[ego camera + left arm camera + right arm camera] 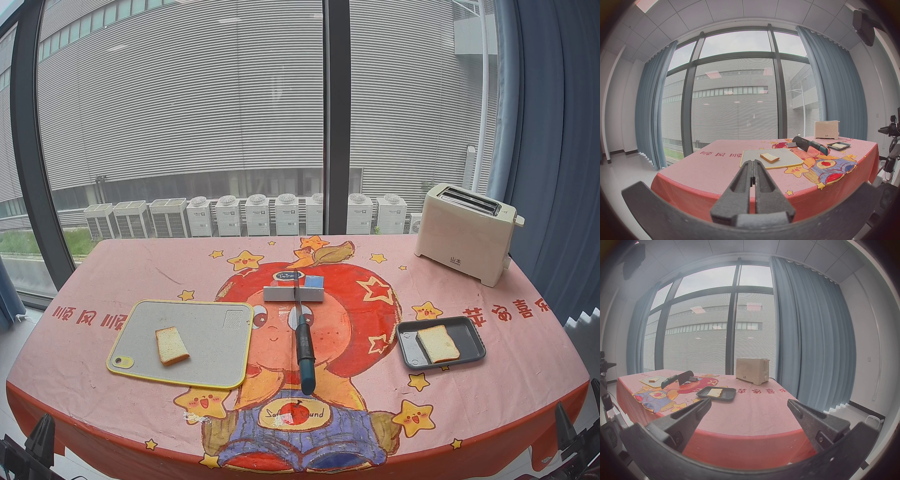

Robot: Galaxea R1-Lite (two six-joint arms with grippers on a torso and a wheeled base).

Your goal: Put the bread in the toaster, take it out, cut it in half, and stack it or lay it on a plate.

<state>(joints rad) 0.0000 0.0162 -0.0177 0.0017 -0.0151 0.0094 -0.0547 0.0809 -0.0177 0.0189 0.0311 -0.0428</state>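
- The left gripper point(753, 165) hangs off the near-left corner of the table, its two dark fingers pressed flat together with nothing between them.
- A grey cutting board point(206, 340) with a yellow rim lies at 9 o'clock on the pink cartoon tablecloth point(350, 262), in the head view.
- One small piece of bread point(171, 345) sits flat on the left part of the board, crust edge toward 7 o'clock.
- A knife point(304, 350) lies across the middle of the table, its dark handle pointing to 6 o'clock and its blade to 12 o'clock.
- The blade's far end rests in a small grey holder point(280, 294), which stands just beyond the centre.
- A dark tray point(407, 350) lies at 3 o'clock, well apart from the board.
- A second piece of bread point(438, 344) lies flat in the tray, filling its middle.
- A cream toaster point(465, 232) stands at 2 o'clock by the window, beside the blue curtain point(556, 156), its slots facing up.
- The right gripper point(748, 404) hangs off the near-right corner, fingers spread wide and holding nothing.
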